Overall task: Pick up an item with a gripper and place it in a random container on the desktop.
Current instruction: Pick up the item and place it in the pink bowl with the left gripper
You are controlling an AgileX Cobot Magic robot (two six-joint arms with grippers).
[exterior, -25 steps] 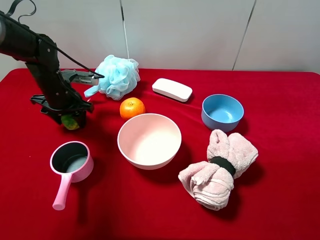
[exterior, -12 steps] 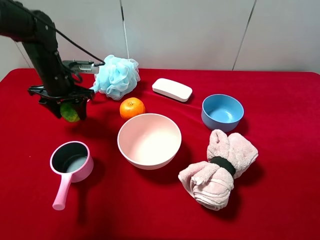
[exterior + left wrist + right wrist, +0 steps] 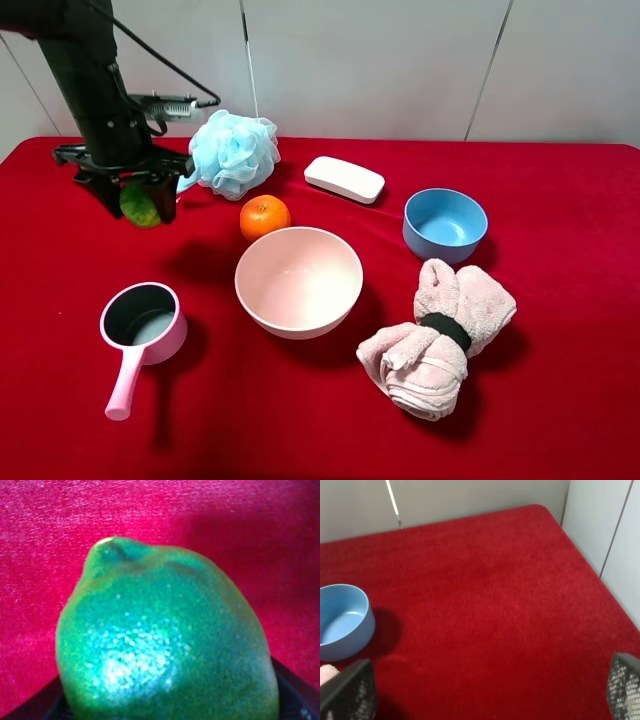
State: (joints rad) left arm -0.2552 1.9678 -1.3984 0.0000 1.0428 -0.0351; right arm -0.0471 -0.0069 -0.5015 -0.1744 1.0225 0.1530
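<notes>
My left gripper (image 3: 140,205) is shut on the bumpy green fruit (image 3: 140,207) and holds it above the red desktop (image 3: 560,400) at the back left. The fruit fills the left wrist view (image 3: 165,640), with red cloth behind it. The large pale pink bowl (image 3: 298,281) stands near the middle, to the right of the gripper and nearer the front. My right gripper (image 3: 490,692) is open over bare red cloth; its fingertips (image 3: 350,692) show at the picture's lower corners. It does not show in the exterior high view.
An orange (image 3: 264,216) lies just behind the pink bowl. A light blue bath pouf (image 3: 234,152) and a white case (image 3: 344,179) sit at the back. A blue bowl (image 3: 445,224), also in the right wrist view (image 3: 342,620), a rolled pink towel (image 3: 438,340) and a pink saucepan (image 3: 140,325) stand around.
My left gripper has risen with the green fruit in it and shifted toward the back. The right arm's view has no earlier frame.
</notes>
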